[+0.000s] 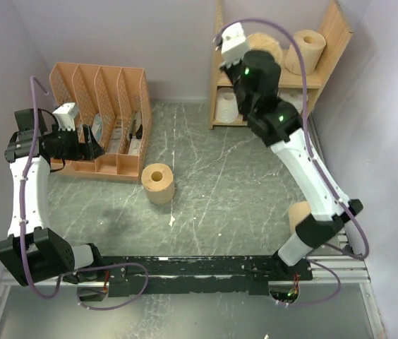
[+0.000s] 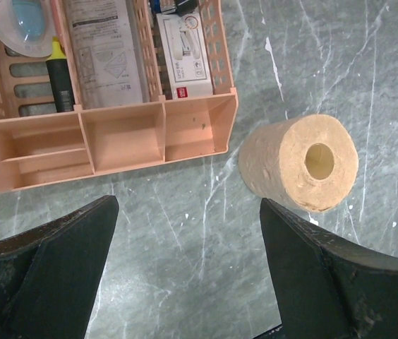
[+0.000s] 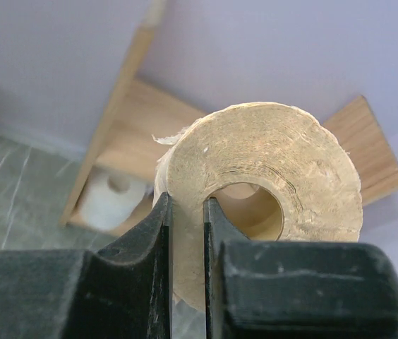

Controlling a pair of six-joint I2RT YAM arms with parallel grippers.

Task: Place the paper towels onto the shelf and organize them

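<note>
My right gripper (image 1: 243, 44) (image 3: 187, 201) is up at the wooden shelf's (image 1: 337, 41) top tier. It is shut on the wall of a tan paper towel roll (image 1: 264, 44) (image 3: 269, 162), one finger inside the hollow core and one outside. A second tan roll (image 1: 307, 49) stands on the top tier to its right. A white roll (image 1: 226, 106) (image 3: 114, 194) sits on the lower tier. One tan roll (image 1: 158, 182) (image 2: 299, 164) stands on the table. My left gripper (image 1: 94, 147) (image 2: 188, 203) hangs open and holds nothing, left of that roll.
An orange-pink file organizer (image 1: 100, 116) (image 2: 114, 134) with stationery and packets lies at the left, right by my left gripper. Another tan roll (image 1: 299, 214) shows behind the right arm near the table's right edge. Grey walls close in the left, back and right sides.
</note>
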